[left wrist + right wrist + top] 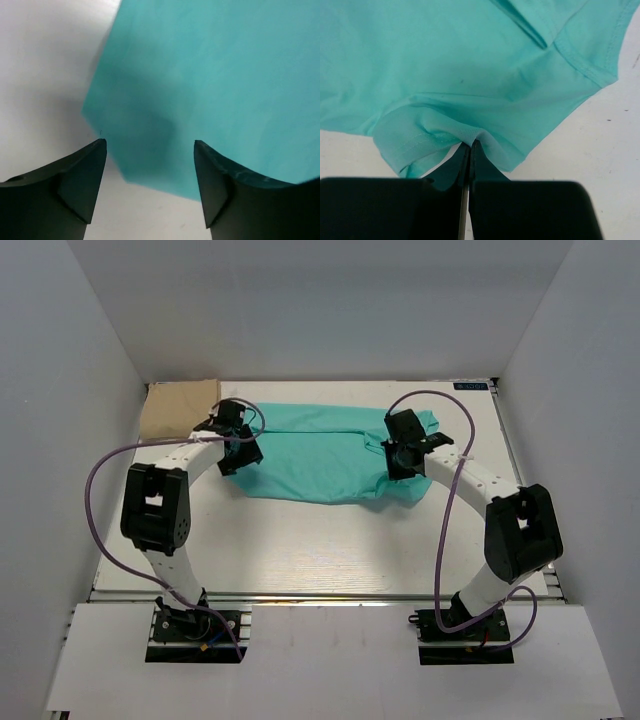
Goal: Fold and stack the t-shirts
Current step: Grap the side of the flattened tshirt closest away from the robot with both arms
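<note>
The teal-green t-shirt (320, 455) lies spread across the back middle of the white table (300, 550). The tan-beige t-shirt (178, 408) lies flat in the back left corner. My left gripper (240, 452) is open and empty over the teal shirt's left edge. In the left wrist view the shirt's corner (210, 75) lies between and beyond its open fingers (150, 145). My right gripper (405, 458) is shut at the shirt's right side. In the right wrist view its tips (470, 144) pinch a fold of the teal cloth (460, 60) near a hemmed edge.
White walls (90, 360) close in the table on the left, back and right. Purple cables (445, 500) loop out from both arms. The arm bases stand at the near edge (330, 595).
</note>
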